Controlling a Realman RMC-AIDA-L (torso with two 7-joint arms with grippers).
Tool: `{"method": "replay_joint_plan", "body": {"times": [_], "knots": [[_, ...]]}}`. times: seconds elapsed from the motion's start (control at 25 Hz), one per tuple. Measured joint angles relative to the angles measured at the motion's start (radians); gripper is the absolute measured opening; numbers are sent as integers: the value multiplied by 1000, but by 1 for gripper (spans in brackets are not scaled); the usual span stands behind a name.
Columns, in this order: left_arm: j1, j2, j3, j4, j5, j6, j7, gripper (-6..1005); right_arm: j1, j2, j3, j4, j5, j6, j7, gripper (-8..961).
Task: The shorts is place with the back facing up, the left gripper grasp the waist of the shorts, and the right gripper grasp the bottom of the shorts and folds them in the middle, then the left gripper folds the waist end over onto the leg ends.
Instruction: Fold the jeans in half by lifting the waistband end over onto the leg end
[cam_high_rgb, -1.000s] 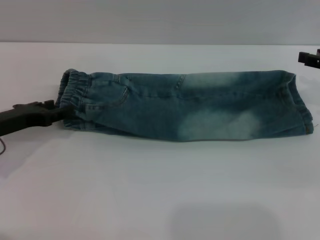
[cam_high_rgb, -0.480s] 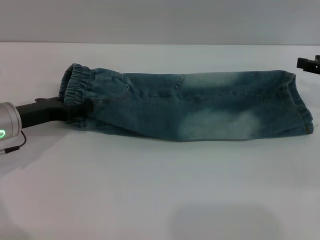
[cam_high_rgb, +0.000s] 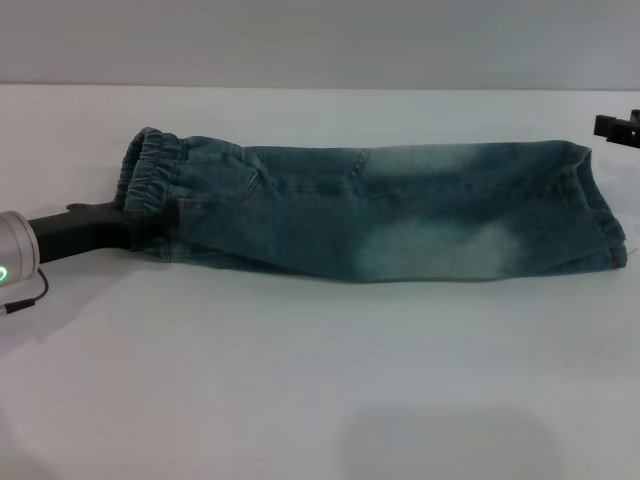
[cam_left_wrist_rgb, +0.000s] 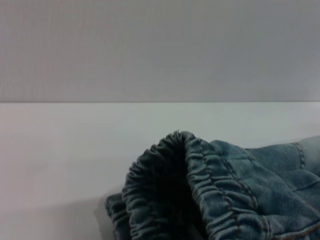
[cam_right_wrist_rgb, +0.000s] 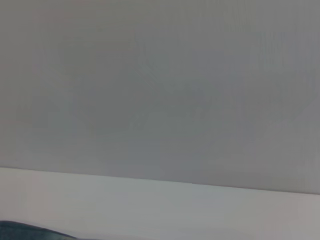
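Observation:
The shorts (cam_high_rgb: 400, 215) lie folded lengthwise across the white table, a long blue denim strip with pale bleached patches. The puckered waist (cam_high_rgb: 150, 170) is at the left end and the leg ends (cam_high_rgb: 600, 205) at the right. My left gripper (cam_high_rgb: 158, 225) reaches in from the left, and its tip meets the near lower corner of the waist, where it merges with the fabric. The left wrist view shows the gathered waist (cam_left_wrist_rgb: 200, 190) close up, standing open. My right gripper (cam_high_rgb: 618, 127) shows only as a black piece at the far right edge, apart from the leg ends.
The white table (cam_high_rgb: 320, 380) extends in front of the shorts and behind them to a grey wall. A thin cable (cam_high_rgb: 25, 300) hangs by the left arm. The right wrist view shows wall, table and a sliver of denim (cam_right_wrist_rgb: 25, 232).
The left arm pushed right into the waist corner, nudging the waist rightward and bunching it up, then drew back slightly. The right gripper barely shifted.

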Motion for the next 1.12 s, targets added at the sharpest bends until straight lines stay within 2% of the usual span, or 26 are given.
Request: {"method": "replay_joint_plan", "body": {"times": [0.04, 0.4, 0.64, 0.88, 0.96, 1.12], "knots": [[3, 1, -2, 1, 0, -1, 0, 655, 0, 0, 0, 1, 0, 1, -1, 562], [12, 3, -3, 8, -4, 2, 3, 283, -1, 3, 0, 7, 1, 4, -3, 560], [12, 3, -4, 9, -4, 21, 6, 126, -6, 7, 0, 7, 1, 3, -3, 558], [12, 3, -12, 20, -12, 69, 7, 79, -3, 16, 0, 29, 18, 5, -30, 557], [11, 3, -13, 24, -29, 93, 7, 75, -3, 26, -1, 49, 65, 5, -86, 556], [2, 5, -13, 56, -84, 190, 6, 67, 16, 29, -3, 148, 170, 7, -219, 555]]}}
